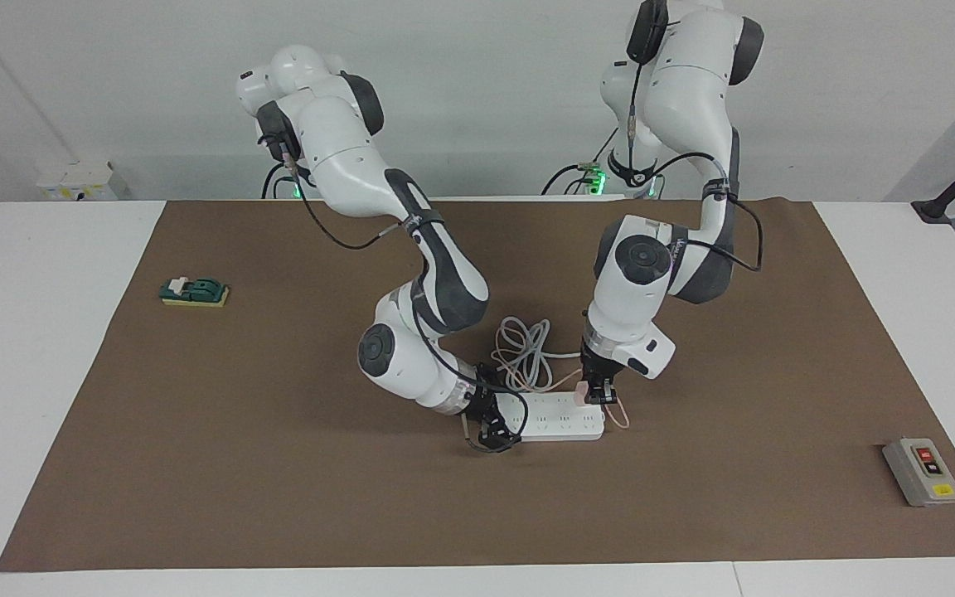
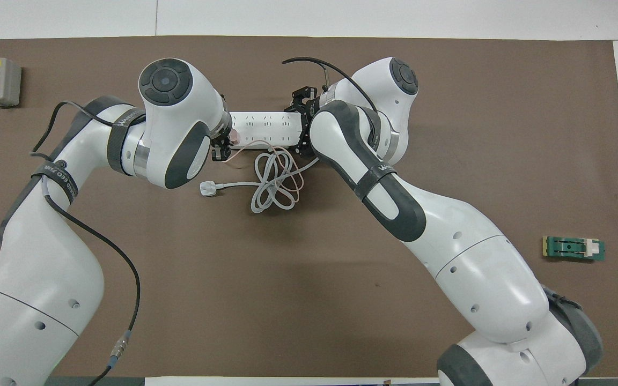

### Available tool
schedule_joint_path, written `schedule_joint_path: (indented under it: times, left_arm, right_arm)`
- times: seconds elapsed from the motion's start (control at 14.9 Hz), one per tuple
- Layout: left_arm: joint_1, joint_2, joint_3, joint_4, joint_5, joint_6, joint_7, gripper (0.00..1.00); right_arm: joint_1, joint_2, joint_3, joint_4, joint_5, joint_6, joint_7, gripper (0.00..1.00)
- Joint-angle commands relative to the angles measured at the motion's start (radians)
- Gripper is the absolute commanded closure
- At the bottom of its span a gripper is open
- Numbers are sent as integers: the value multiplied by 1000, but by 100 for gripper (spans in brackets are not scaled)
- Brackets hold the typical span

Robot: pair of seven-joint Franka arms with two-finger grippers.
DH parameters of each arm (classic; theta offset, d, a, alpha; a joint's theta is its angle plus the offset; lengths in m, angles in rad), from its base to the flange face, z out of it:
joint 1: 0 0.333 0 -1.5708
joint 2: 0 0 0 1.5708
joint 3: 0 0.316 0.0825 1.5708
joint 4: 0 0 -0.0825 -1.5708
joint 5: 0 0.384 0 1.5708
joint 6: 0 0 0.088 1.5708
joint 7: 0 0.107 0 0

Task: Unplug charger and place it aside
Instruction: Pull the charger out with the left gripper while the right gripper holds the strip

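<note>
Nearest the robots lay the coiled white cord (image 2: 272,182) with its three-pin plug (image 2: 208,188) loose on the brown surface (image 1: 278,481), a thin pink cable (image 2: 244,153) threading through the loops. Just past the coil sat the power strip (image 1: 560,417). The left gripper (image 1: 599,390) stood upright over the strip's end toward the left arm's side, fingers narrowed around the pale pink charger (image 1: 583,390), which appeared still seated in its socket. The right gripper (image 1: 494,431) pressed at the strip's other end, apparently pinning it down; its fingers were spread wide.

The main risk seemed to be the strip lifting or sliding with the charger if the right gripper's hold slipped, or a tilted pull jamming the prongs. The pink cable might also snag in the coil and drag it.

No containers were present. A green block (image 1: 194,291) and a grey switch box (image 1: 923,471) lay well apart at either end.
</note>
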Motion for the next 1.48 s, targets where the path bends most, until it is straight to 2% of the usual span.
schedule_joint_path:
  times: [0.0,0.34,0.54,0.67,0.8,0.94,1.14,1.41]
  left_arm:
    - [18,-18,13,39,41,-56,8,100]
    - [51,-45,7,121,31,-219,80,100]
    - [100,-117,10,110,-17,-279,223,100]
    - [177,-153,10,108,-47,-353,386,100]
    - [266,-188,10,93,-63,-409,576,100]
    - [346,-203,10,81,-67,-442,751,100]
    - [432,-226,12,23,-67,-419,974,100]
    - [446,-302,15,-180,-66,-244,1106,100]
  right_arm:
    - [1,29,1,27,-14,29,-23,47]
    - [2,29,1,22,-14,32,-23,47]
    - [2,28,1,22,-14,32,-22,44]
    - [1,28,1,24,-9,29,-19,27]
    - [-11,17,3,24,-3,8,-11,3]
    - [-21,-18,1,24,-2,-24,-11,0]
    - [-51,-99,-2,-6,-9,-81,-8,0]
    - [-76,-217,-22,-94,-14,-119,-11,0]
